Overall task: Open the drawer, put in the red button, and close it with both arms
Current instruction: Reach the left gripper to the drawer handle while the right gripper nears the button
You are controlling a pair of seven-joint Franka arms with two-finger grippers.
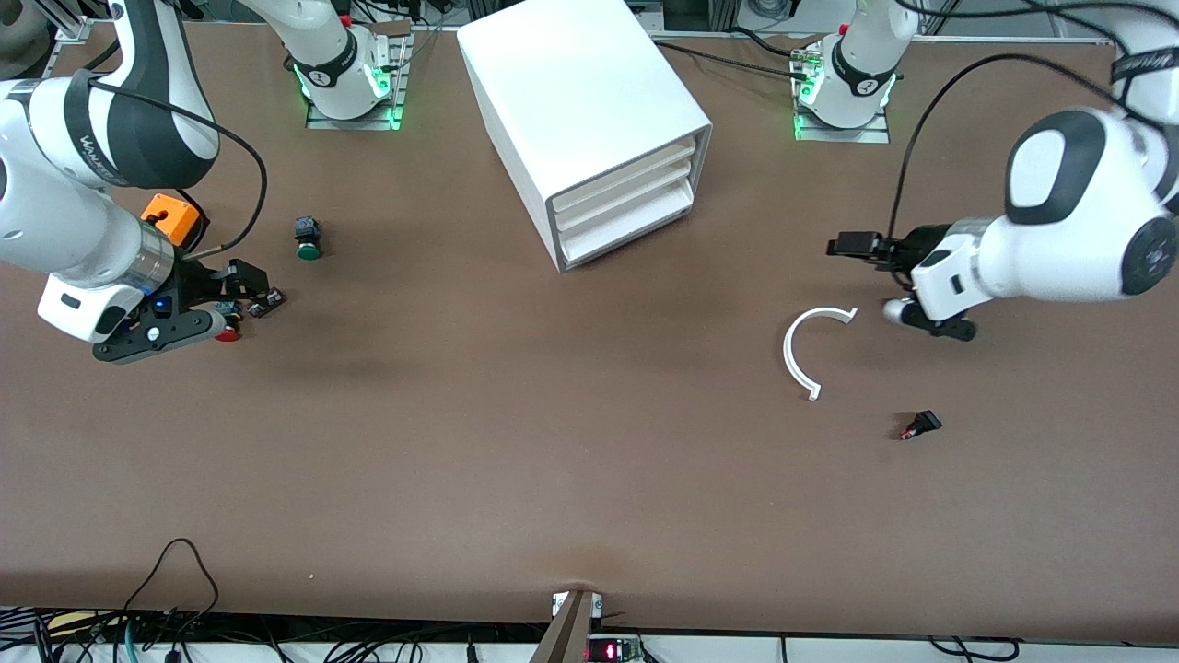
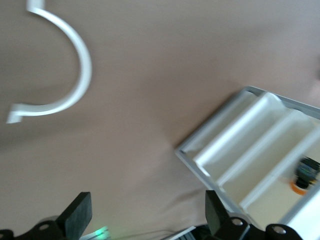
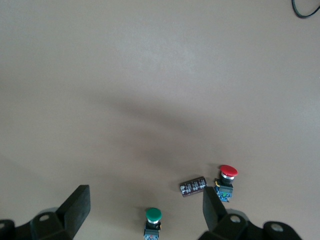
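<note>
Cabinet (image 1: 589,120), white, three drawers, all shut; middle drawer (image 1: 624,195) flush with its neighbours. Red button (image 1: 227,335) on table toward right arm's end, beside small dark cylinder (image 1: 270,300), nearer to front camera than green button (image 1: 308,238). Right gripper (image 1: 189,322) over red button, fingers spread, holding nothing. Left gripper (image 1: 907,313) beside white curved piece (image 1: 801,345), fingers spread, empty.

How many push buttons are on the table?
2. The red button lies beside the right gripper; the green button lies farther from the front camera. More may hide under the arms.
</note>
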